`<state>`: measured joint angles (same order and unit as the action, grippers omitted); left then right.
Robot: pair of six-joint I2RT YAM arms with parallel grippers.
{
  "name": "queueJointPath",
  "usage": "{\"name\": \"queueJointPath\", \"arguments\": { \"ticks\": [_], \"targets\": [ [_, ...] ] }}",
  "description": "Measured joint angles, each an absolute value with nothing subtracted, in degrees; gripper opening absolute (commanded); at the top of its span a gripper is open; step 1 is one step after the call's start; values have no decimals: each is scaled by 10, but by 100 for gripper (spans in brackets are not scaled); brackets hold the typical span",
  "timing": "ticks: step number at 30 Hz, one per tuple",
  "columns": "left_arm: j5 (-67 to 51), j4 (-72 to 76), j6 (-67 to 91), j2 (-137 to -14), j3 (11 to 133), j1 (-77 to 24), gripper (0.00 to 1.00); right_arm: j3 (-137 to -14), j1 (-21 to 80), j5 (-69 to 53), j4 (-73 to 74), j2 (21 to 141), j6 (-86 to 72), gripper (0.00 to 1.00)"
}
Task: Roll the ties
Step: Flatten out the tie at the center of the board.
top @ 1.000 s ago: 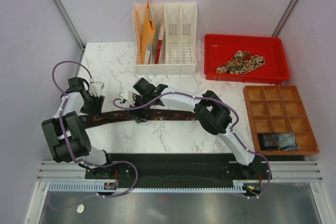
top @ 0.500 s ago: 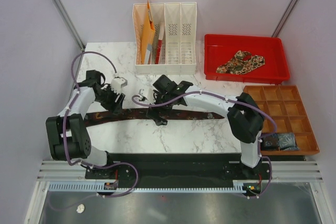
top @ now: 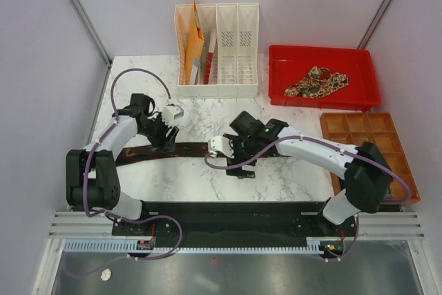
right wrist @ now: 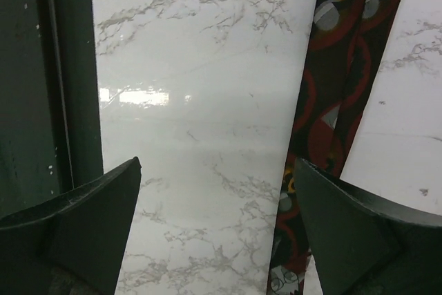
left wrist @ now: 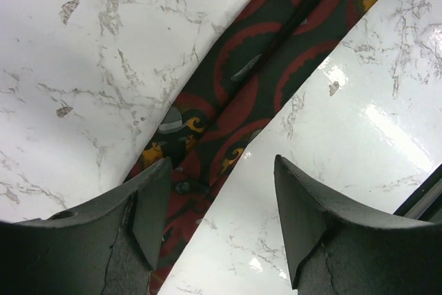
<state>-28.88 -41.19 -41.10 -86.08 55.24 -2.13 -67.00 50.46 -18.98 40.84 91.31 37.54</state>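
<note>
tie (top: 190, 148): right end hidden under right arm (top: 311, 148) | compartment tray (top: 352, 129): near cells behind that arm's elbow

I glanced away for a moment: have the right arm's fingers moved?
Yes. The right fingers slid rightwards along the dark tie: from below the left end of the white file rack to below its right half.

Robotics lab work cell, plain lilac walls (top: 138, 12), marble-look table (top: 290, 177), robot arms (top: 314, 148) on black base plate (top: 228, 213), aluminium rail (top: 228, 245).

Glossy marble-look table (right wrist: 200, 101), smooth patterned cloth tie (left wrist: 235, 94), matt black plastic left claw (left wrist: 221, 164), shiny red plastic tray (top: 297, 60)
</note>
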Motion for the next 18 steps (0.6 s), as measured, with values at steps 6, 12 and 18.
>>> {"name": "queueJointPath", "arguments": {
  "ticks": [6, 12, 18],
  "targets": [
    [-293, -401, -395, -815, 501, -25, 66, -632, 495, -217, 444, 797, 447, 98],
    [-307, -403, -383, -794, 494, -48, 68, -622, 489, -232, 544, 736, 512, 98],
    [-346, -401, -363, -779, 522, -114, 69, -626, 412, -297, 557, 731, 431, 98]
  ]
}}
